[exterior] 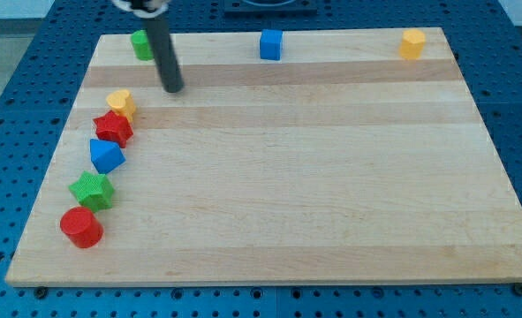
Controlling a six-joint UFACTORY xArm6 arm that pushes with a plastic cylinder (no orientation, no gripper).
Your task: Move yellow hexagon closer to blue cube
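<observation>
Tip (173, 87): near the view's top left, just up and right of a yellow block (121, 103), apart from it; well left of the blue cube (270, 44).
Jaws: none on this rig, only a bare rod; nothing to spread or pinch.
Yellow hexagon (412, 43): top right corner of the wooden board (313, 194), judged to be the six-sided one; well apart from the blue cube along the top edge.
Other blocks: green cylinder (141, 44) at top left; down the left side, red star (113, 129), blue triangular block (106, 155), green star (92, 190), red cylinder (82, 227).
Step in hand: approach not yet made; hexagon untouched.
Next move: probably crossing to the right, passing below the blue cube, settling on the hexagon's right side, then pushing left toward the cube.
Risk: knocking the blue cube on the way over.
</observation>
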